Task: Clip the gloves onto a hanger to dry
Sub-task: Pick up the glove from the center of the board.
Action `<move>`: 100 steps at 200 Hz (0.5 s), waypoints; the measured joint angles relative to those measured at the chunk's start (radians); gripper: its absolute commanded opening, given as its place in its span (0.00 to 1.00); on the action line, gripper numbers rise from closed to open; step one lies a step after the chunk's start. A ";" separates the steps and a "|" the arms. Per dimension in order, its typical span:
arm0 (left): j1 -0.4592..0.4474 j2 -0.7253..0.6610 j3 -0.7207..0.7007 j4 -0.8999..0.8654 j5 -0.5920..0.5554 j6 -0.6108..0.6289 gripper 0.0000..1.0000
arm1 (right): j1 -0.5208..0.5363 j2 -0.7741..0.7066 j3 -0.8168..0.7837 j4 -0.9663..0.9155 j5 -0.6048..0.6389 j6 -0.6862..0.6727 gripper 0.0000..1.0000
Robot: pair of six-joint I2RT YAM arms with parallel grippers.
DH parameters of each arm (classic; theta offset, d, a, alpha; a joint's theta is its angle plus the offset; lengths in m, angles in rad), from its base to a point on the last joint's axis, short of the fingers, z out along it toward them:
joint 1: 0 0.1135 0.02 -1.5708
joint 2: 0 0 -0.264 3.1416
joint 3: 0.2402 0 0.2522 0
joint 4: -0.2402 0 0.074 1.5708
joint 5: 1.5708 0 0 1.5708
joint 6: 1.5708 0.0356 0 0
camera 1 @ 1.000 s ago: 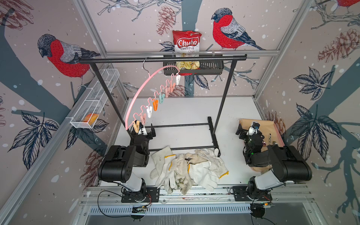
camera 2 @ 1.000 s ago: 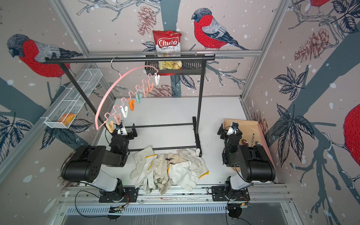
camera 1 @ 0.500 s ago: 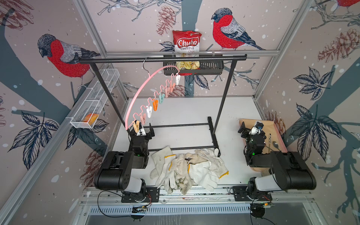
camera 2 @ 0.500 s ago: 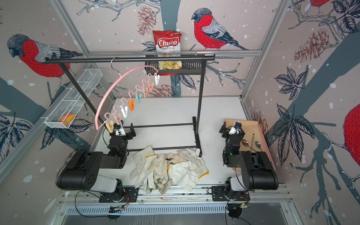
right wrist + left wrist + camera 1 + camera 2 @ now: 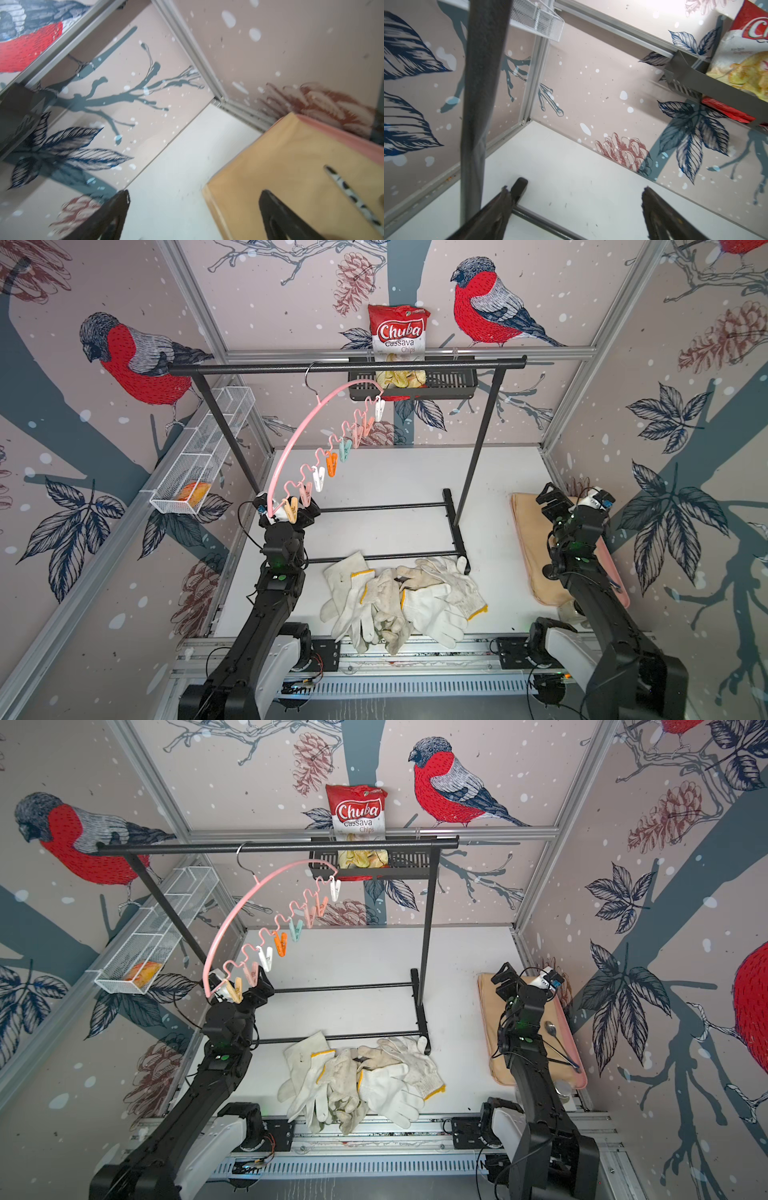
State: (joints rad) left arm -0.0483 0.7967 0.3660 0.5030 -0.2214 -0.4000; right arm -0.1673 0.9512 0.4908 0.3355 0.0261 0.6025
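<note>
The gloves [image 5: 399, 601] [image 5: 361, 1081] lie in an off-white heap at the table's front middle, some with yellow-edged cuffs. The hanger [image 5: 291, 439] [image 5: 226, 928], a pink arch with a row of pastel clothespins, hangs by its metal hook [image 5: 309, 373] from the black rack's top bar. My left gripper [image 5: 286, 510] [image 5: 239, 986] [image 5: 575, 190] is raised by the hanger's lower end, open and empty. My right gripper [image 5: 571, 506] [image 5: 525, 986] [image 5: 195, 192] is raised at the right over the tan mat, open and empty. Neither touches the gloves.
The black rack [image 5: 478, 472] [image 5: 481, 104] stands mid-table, its base bar [image 5: 390, 556] just behind the gloves. A black basket [image 5: 449, 385] holds a chips bag [image 5: 399, 344]. A white wire basket [image 5: 199, 464] hangs on the left wall. A tan mat [image 5: 536, 556] [image 5: 291, 162] lies on a pink tray at the right.
Both arms have unfolded and lifted. The left gripper rose toward the hanger's lower end, the right rose over the mat. The gloves have not moved.
</note>
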 measured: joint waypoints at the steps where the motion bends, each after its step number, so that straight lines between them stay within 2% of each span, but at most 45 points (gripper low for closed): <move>1: 0.000 -0.006 -0.002 -0.006 0.008 -0.003 0.90 | 0.001 -0.002 0.001 -0.006 -0.004 0.000 0.96; 21: -0.003 -0.089 -0.016 -0.118 0.108 -0.049 0.87 | 0.052 -0.079 0.032 -0.138 -0.071 0.001 0.95; 36: -0.020 -0.166 -0.019 -0.218 0.137 -0.085 0.87 | 0.122 -0.130 0.063 -0.223 -0.086 -0.002 0.94; 71: -0.041 -0.350 -0.020 -0.415 0.150 -0.127 0.89 | 0.378 -0.202 0.119 -0.411 -0.049 -0.002 0.89; 100: -0.042 -0.399 0.005 -0.529 0.149 -0.149 0.91 | 0.592 -0.204 0.141 -0.535 0.034 0.007 0.87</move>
State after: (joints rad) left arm -0.0902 0.3981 0.3710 -0.0261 -0.0723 -0.5488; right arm 0.4244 0.7467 0.6315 -0.1993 0.0605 0.6094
